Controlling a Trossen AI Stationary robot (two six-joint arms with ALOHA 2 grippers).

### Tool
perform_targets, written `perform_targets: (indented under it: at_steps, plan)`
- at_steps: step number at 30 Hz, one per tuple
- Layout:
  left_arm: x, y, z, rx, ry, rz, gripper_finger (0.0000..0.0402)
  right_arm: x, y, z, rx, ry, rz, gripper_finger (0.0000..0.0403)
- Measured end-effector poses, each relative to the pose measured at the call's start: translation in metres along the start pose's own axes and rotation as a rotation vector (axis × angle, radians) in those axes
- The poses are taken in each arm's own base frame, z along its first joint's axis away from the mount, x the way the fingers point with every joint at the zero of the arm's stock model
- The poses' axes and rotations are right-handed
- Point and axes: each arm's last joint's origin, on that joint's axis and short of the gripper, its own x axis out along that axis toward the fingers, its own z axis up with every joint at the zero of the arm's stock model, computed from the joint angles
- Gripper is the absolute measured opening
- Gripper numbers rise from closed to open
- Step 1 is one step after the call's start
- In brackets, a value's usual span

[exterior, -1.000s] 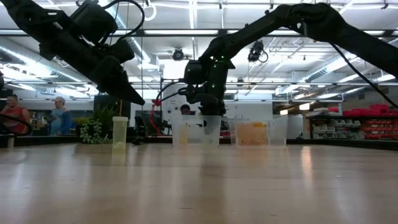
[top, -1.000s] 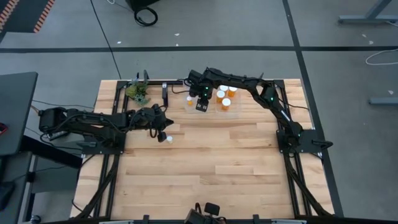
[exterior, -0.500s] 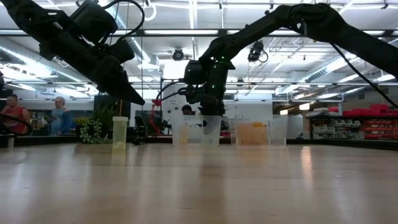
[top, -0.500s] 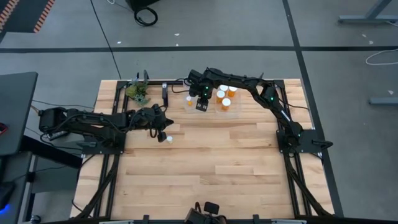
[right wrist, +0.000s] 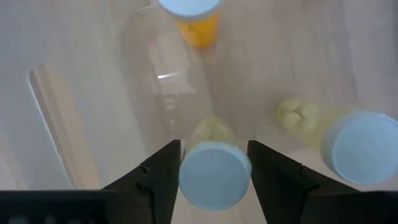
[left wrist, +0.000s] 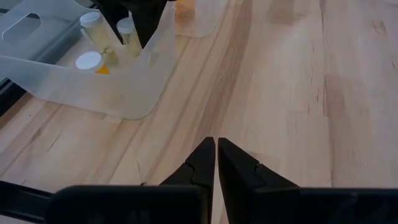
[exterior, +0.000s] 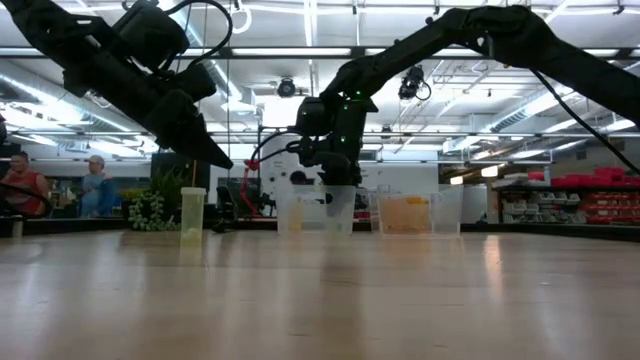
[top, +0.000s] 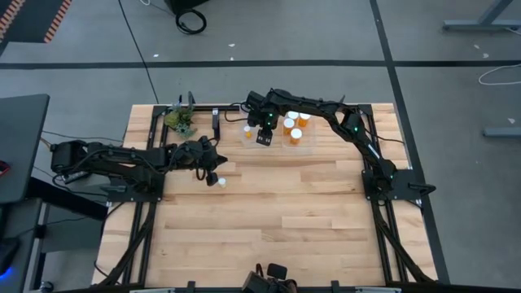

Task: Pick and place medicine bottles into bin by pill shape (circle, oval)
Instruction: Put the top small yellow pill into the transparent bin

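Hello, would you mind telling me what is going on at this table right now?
The robot is sorting medicine bottles into clear plastic bins. The right gripper hangs over the left-hand bin with a white-capped pale bottle between its jaws. The left gripper waits shut over the wooden table, near a lone white-capped bottle.

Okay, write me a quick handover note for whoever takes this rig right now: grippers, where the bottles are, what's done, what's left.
Right gripper: open, over the left clear bin, a white-capped bottle standing between its fingers, apparently just released.
Left gripper: shut, empty, waiting over the table's left side.
Bottles: one more capped bottle lies in that bin; an orange one is at its far edge. The right clear bin holds several orange bottles.
Left: a lone bottle on the bare table near the left gripper.
Pill shapes cannot be checked from here.
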Motion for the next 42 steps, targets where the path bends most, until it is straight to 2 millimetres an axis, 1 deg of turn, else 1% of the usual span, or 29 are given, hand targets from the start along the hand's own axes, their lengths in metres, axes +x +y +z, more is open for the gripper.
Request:
perform_targets:
  at_steps: [5,12,19,27,35,42]
  plan:
    - [0.000,0.000,0.000,0.000,0.000,0.000,0.0024,0.000,0.000,0.001,-0.002,-0.007,-0.001,0.0205]
    - [0.000,0.000,0.000,0.000,0.001,0.000,0.0031,0.000,-0.002,0.001,0.000,-0.011,-0.002,0.0219]
    - [0.000,0.000,0.000,0.000,0.001,0.000,0.0023,-0.001,-0.005,0.001,0.007,-0.012,-0.003,0.0220]
    - [0.000,0.000,0.000,0.000,0.001,0.000,0.0032,-0.015,-0.005,0.009,0.001,-0.061,-0.013,0.0220]
    - [0.000,0.000,0.000,0.001,0.003,0.000,0.0024,-0.016,-0.004,0.007,0.004,-0.039,-0.008,0.0220]
    - [0.000,0.000,0.000,0.001,0.003,0.000,0.0032,-0.016,-0.004,0.007,0.004,-0.035,-0.007,0.0220]
